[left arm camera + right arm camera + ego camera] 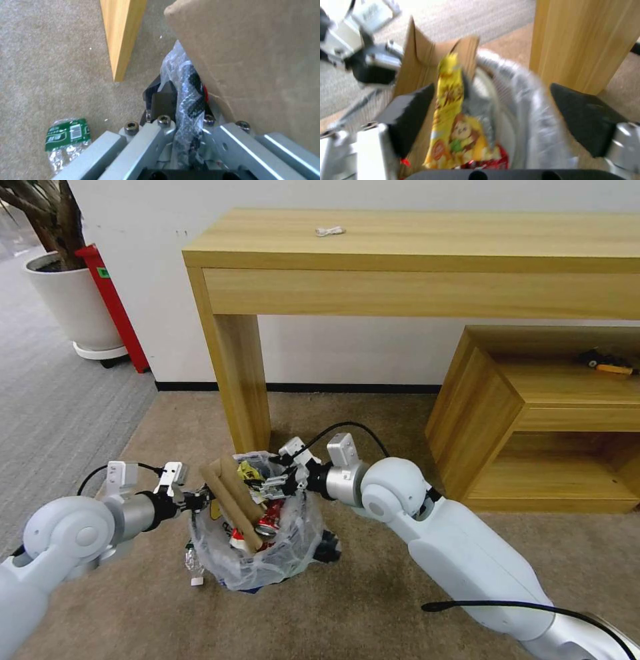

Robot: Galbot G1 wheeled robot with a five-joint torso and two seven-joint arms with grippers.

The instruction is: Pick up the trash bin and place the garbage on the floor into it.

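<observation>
Beige carpet floor point(373, 607) across the lower frame of the head view, grey ribbed carpet point(47, 400) at the left edge. Low and left of centre, the trash bin point(257, 553), held just off that floor, clear liner bulging with red wrappers and brown cardboard strips point(233, 500) poking out of the top. Left gripper point(200, 500) at the bin's left rim, clamped on the rim and liner; seen close in the left wrist view with crinkled plastic pinched between the fingers point(163, 100). Right gripper point(277, 487) over the bin's upper right rim, jaws spread wide apart, a yellow snack packet point(453, 120) lying in the bin between them in the right wrist view. Crushed clear bottle point(65, 142) on the carpet, lower left of the left wrist view. Farther back, wooden table leg point(240, 380), low wooden shelf point(533, 420) at right, white plant pot point(73, 307) upper left.
</observation>
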